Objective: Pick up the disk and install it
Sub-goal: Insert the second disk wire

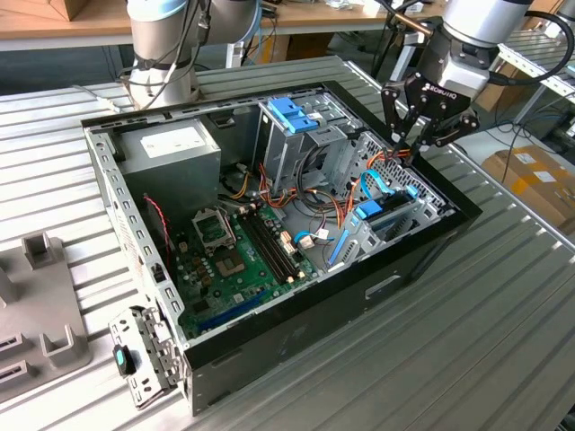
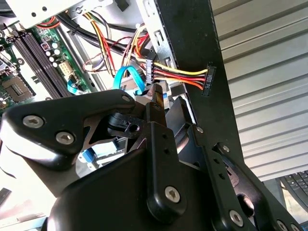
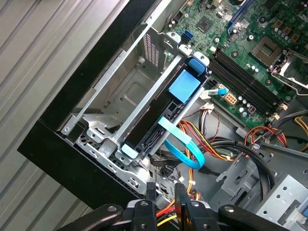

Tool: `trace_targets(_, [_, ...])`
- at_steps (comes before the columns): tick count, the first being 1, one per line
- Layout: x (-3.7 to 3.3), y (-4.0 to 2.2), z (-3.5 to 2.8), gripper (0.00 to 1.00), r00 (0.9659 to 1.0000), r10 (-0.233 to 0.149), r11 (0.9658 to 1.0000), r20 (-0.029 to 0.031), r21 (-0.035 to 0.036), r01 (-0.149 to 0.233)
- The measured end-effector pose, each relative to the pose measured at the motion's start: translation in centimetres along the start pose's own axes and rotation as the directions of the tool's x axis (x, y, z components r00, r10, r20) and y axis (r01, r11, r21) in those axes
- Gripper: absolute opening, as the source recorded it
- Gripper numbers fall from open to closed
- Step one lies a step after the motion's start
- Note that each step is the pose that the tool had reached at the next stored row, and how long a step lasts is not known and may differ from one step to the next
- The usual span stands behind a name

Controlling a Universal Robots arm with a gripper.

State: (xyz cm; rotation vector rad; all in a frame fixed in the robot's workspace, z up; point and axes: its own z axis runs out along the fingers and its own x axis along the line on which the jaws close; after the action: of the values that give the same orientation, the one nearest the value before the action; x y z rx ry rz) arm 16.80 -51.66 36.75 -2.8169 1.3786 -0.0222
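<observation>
Disk: your disk (image 3: 161, 113) stands on its edge inside the metal drive cage (image 3: 120, 103), at the corner of the open computer case (image 1: 296, 337).
Disk ends: you can see a light blue rail end at each end of it, and a blue tab on top.
Same disk from outside: in the exterior view the disk (image 1: 393, 208) sits low in the case, on the exterior view's right.
Gripper: your gripper (image 3: 165, 190) hangs over the case edge, above the cage. It shows in the exterior view too (image 1: 409, 142).
Gripper state: the jaws stand a little apart and you hold nothing.
Disk and gripper: they do not touch. The disk is near, lower down and deeper in the case.
Between them: a light blue flat cable (image 3: 185, 149) loops there, next to red, yellow and orange wires (image 3: 211, 144).
Step in hand: this looks like the fitting-in part. You cannot tell if the disk is all the way in.
How to do it well: stay lined up with the cage, go slow, and keep off the wires and the green board (image 3: 250, 53).
</observation>
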Motion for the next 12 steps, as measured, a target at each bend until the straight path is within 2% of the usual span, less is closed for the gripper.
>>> trace_targets(12, [0.36, -0.49, 0.00, 0.30, 1.0000, -0.002, 1.0000, -0.0001, 0.0000, 0.002])
